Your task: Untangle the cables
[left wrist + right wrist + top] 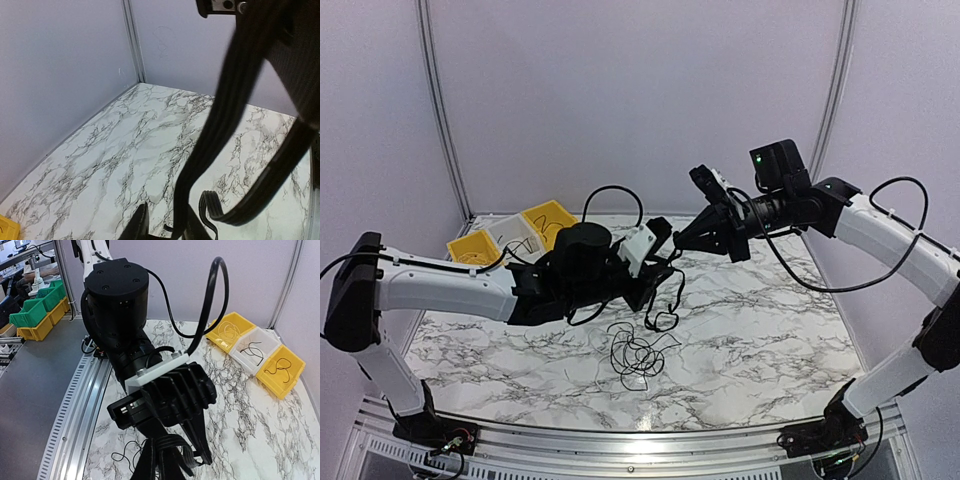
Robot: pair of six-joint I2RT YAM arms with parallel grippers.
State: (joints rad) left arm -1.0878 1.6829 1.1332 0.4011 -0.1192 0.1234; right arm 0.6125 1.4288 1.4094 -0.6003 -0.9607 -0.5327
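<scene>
At far left, at the rear of the marble table (770, 330): row of bins (510, 230), yellow, white, yellow, with thin dark strands inside the white one and one yellow one. Left of centre: left gripper (663, 268), poised above the table, pointing right, almost tip to tip with the right gripper (680, 242). Left fingers seen with a gap in the left wrist view, partly masked by a black cable strand; clenched or released: cannot tell. Centre, below both grippers: the cables (638, 355), a loose tangle of thin black loops lying on the table. One looped strand hanging from the meeting point of the grippers, just above the tangle. Holder of that strand: cannot tell. Right of centre: right gripper clenched, fingers pressed together, reaching in from the right.
</scene>
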